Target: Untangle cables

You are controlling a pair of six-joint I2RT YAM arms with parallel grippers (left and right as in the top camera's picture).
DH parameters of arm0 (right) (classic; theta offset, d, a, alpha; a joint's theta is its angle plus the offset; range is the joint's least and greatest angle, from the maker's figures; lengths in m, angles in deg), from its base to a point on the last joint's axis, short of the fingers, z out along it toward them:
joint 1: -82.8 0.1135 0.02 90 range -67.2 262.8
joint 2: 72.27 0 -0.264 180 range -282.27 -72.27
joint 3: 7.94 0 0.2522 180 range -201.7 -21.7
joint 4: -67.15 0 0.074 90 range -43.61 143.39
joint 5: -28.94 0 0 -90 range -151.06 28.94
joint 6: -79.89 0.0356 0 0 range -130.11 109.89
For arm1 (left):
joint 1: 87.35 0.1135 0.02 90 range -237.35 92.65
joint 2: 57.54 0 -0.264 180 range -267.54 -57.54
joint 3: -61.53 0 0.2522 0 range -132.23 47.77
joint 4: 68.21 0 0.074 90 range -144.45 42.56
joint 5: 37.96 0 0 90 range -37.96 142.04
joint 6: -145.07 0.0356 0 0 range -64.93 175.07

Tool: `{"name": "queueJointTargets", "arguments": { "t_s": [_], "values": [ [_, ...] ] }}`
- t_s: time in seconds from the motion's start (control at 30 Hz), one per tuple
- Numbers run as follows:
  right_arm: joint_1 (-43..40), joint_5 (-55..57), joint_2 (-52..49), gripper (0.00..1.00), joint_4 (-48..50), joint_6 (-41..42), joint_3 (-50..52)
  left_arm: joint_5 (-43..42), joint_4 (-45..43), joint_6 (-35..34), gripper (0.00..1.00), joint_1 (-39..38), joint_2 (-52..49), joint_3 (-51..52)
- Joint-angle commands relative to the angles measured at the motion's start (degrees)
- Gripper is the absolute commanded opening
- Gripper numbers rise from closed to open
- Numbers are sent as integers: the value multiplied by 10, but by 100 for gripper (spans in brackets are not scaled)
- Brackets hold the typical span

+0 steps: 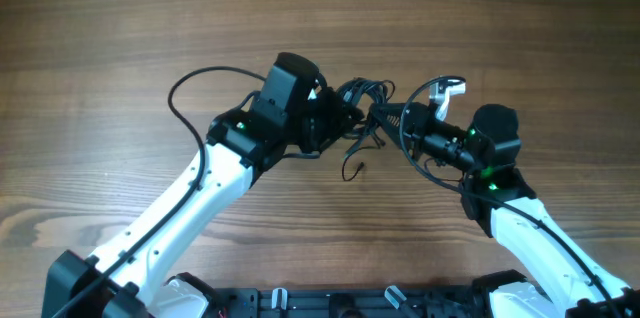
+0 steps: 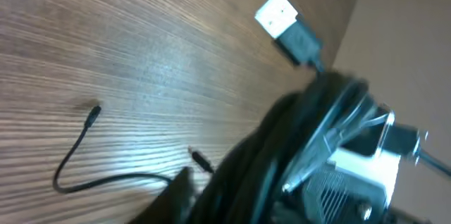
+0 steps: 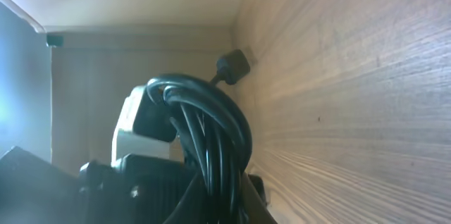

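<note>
While both arms meet over the middle of the table (image 1: pixel 120 38), one knotted bundle of cables (image 1: pixel 368 106) sits between the two grippers. Looks like the right gripper (image 1: pixel 430 118) is clamped on the cables, with several strands looped over it. As for the left gripper (image 1: pixel 338 123), it's buried in the bundle, so I can't tell if it's gripping. One loose tail (image 1: pixel 352 166) hangs above the wood.

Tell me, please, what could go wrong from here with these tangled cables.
1. Several strands of the cables loop over the right claw. Pulling apart may tighten the tangle instead of loosening it.
2. The plug sticks out of the bundle and may catch on a loop.
</note>
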Motion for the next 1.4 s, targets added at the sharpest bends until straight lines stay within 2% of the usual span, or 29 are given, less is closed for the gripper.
{"name": "queueJointTargets", "arguments": {
  "t_s": [0.0,0.07,0.13,0.2,0.27,0.37,0.5,0.57,0.73,0.83,0.9,0.97,1.13,1.17,1.3,1.37],
  "values": [
    [-1,-3,1,5,-8,-22,-6,44,5,-45,4,-3,-12,-2],
    [-1,1,1,11,-40,-69,-6,45,5,-37,4,3,-11,-2],
    [-1,-3,1,38,-80,-156,-6,40,7,14,4,19,-4,-2],
    [-6,-39,1,53,-87,-277,-6,13,7,73,4,37,6,-2],
    [-30,-84,2,71,-87,-325,-6,-38,8,138,4,66,17,-2],
    [-91,-128,2,74,-77,-323,-6,-168,6,200,4,117,24,-2],
    [-141,-233,2,73,-26,-324,-6,-328,2,273,4,164,22,-2],
    [-139,-276,2,73,-10,-342,-6,-341,2,278,4,164,22,-2],
    [-139,-282,1,72,-9,-426,-6,-342,-2,276,4,138,22,-2],
    [-139,-282,1,72,-7,-442,-6,-342,-4,276,4,123,22,-2],
    [-138,-285,1,65,5,-442,-6,-342,-4,276,4,116,22,-2],
    [-138,-301,1,53,35,-440,-6,-341,-6,276,4,110,22,-2],
    [-125,-346,1,18,81,-426,-6,-312,-10,276,4,106,22,-2],
    [-120,-349,1,5,81,-420,-6,-305,-10,276,4,106,22,-2],
    [-116,-383,2,4,96,-367,-6,-241,-10,276,4,106,22,-2],
    [-116,-404,2,4,141,-301,-6,-205,-10,276,4,106,22,-2]
  ]
}}
